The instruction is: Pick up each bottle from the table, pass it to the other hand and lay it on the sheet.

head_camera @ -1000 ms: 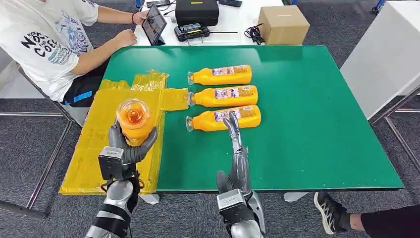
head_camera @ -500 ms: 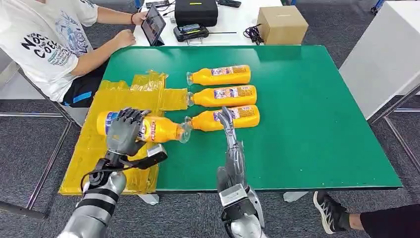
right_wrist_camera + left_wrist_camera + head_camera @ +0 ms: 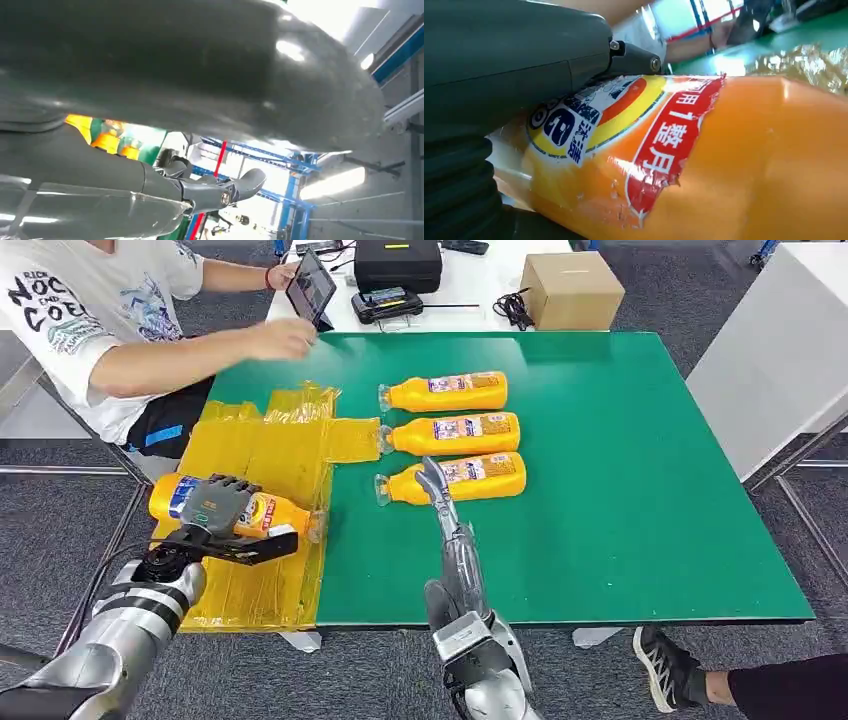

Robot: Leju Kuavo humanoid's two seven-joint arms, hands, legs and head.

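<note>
While the left hand (image 3: 212,508) wraps its fingers round a full, smooth, probably heavy bottle (image 3: 262,512) lying over the yellow sheet (image 3: 250,445), mid-body looks safest; the right hand (image 3: 436,487) hovers open-fingered, empty.

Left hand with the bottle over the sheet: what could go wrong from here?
1. The held bottle lies on its side in the left hand with its base past the sheet's outer left edge; released, it might tip or roll off the table.
2. The right hand hovers well clear of the nearest bottle and could nudge it only if lowered to it.
</note>
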